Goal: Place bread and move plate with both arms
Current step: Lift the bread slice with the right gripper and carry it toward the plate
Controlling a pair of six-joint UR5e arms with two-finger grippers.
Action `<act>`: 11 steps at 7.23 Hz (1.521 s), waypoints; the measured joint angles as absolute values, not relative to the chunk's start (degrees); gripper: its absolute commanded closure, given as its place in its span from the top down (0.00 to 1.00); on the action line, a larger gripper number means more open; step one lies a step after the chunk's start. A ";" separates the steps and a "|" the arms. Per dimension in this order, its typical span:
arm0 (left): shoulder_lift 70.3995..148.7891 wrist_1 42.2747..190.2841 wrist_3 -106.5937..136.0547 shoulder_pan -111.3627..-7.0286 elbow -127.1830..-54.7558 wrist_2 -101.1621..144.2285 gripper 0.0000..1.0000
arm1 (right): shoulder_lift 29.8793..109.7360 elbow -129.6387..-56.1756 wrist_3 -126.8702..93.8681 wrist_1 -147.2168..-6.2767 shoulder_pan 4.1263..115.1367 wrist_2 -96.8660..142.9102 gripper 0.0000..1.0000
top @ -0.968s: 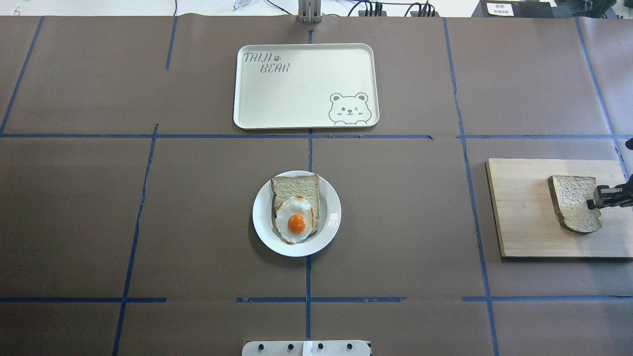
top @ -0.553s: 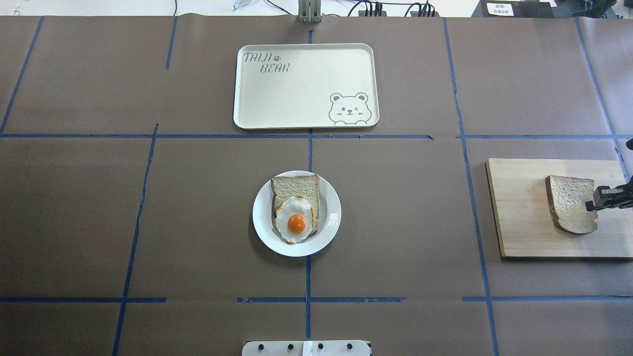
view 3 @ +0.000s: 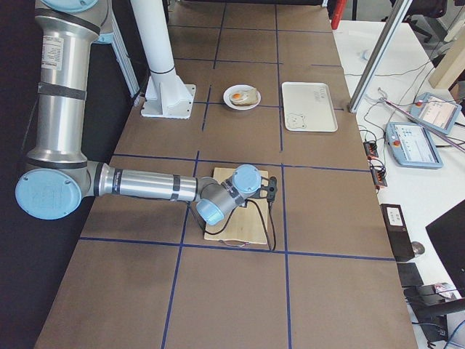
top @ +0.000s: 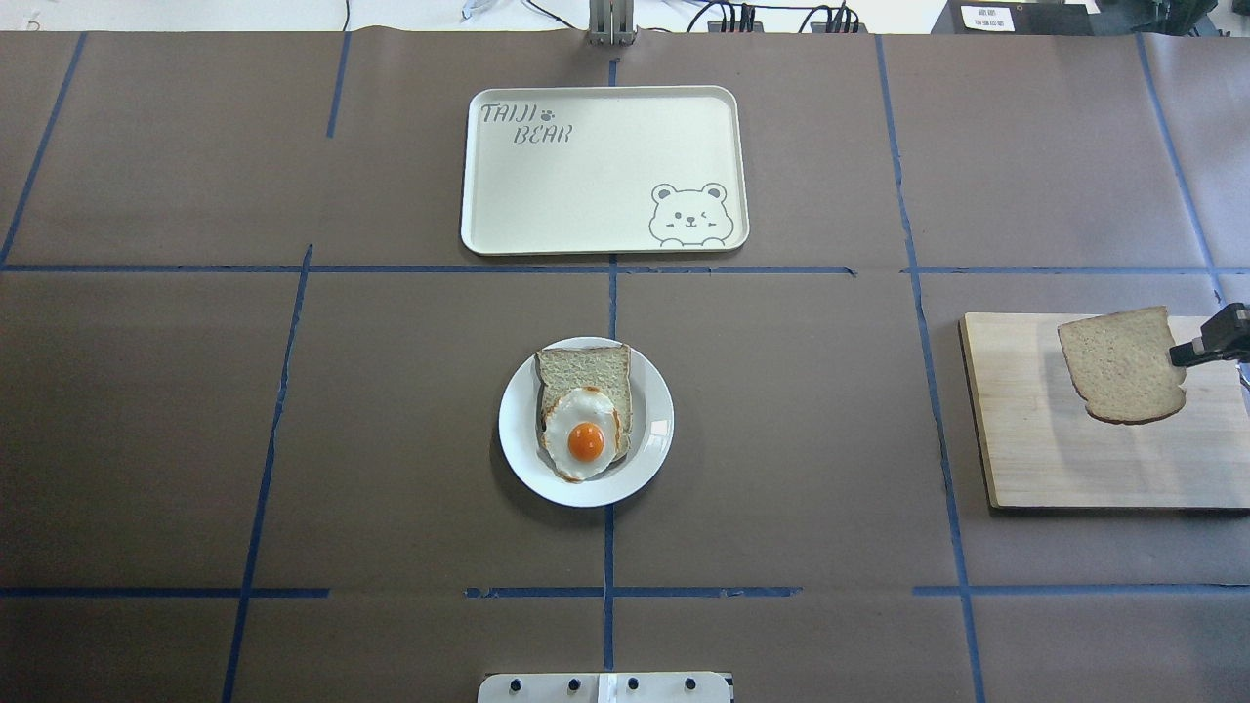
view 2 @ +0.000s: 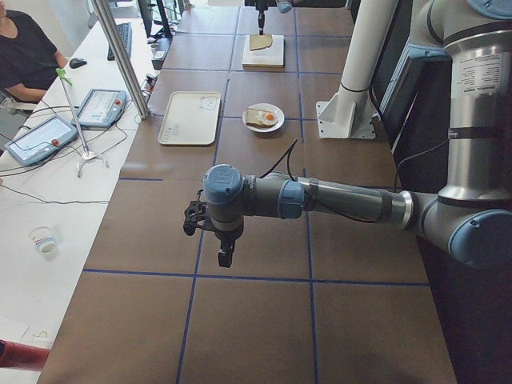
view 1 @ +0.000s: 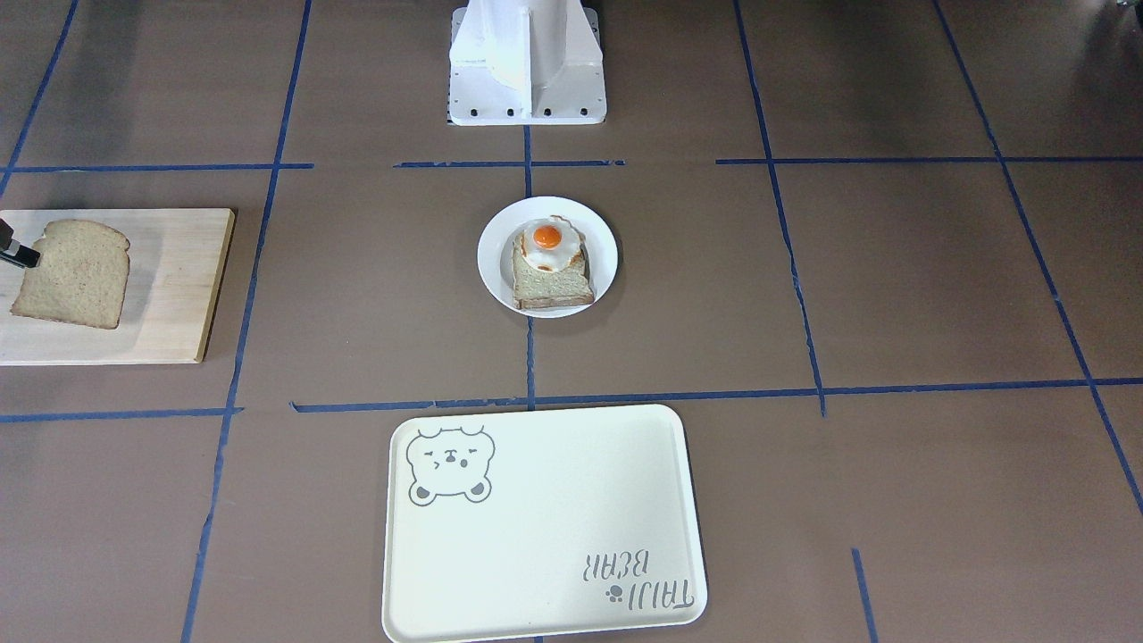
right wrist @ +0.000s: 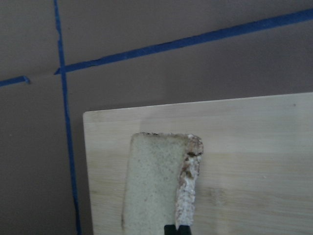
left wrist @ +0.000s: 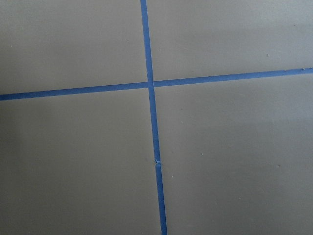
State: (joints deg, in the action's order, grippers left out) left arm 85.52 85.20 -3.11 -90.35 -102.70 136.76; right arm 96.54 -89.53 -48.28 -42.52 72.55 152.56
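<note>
The bread (top: 1121, 363) is a pale tan slice held in the air just above the wooden board (top: 1025, 439) at the right. My right gripper (top: 1180, 356) is shut on its right edge. The front-facing view shows the slice (view 1: 71, 272) with the gripper (view 1: 18, 253) at its corner. The right wrist view shows the slice (right wrist: 156, 181) over the board. The white plate (top: 518, 430) sits at the table's middle and carries toast with a fried egg (top: 586, 430). My left gripper (view 2: 226, 254) hovers over bare table far to the left; I cannot tell if it is open.
A cream tray with a bear drawing (top: 586, 176) lies behind the plate. The white pedestal (view 1: 527, 62) stands at the robot's side of the table. An operator (view 2: 24, 48) sits beyond the table's far edge in the left view.
The right gripper has lifted the bread off the board and carried it a little away from the robot. The slice was tilted on the board before. The plate has not moved.
</note>
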 measured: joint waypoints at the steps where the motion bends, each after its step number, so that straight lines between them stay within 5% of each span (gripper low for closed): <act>1: 85.51 85.18 -3.09 -90.35 -102.75 136.76 1.00 | 93.29 -89.60 -50.68 -42.47 73.22 154.61 0.00; 5: 85.52 85.08 -3.02 -90.35 -102.76 136.76 1.00 | 78.60 -94.04 -70.42 -42.21 70.64 153.04 0.00; 11: 85.52 85.17 -2.99 -90.34 -101.53 136.87 1.00 | 72.13 -103.49 -90.58 -34.24 38.94 116.33 0.00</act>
State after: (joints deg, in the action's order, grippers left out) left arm 85.52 85.17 -2.99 -90.34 -101.53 136.87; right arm 72.13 -103.49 -90.58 -34.24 38.94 116.33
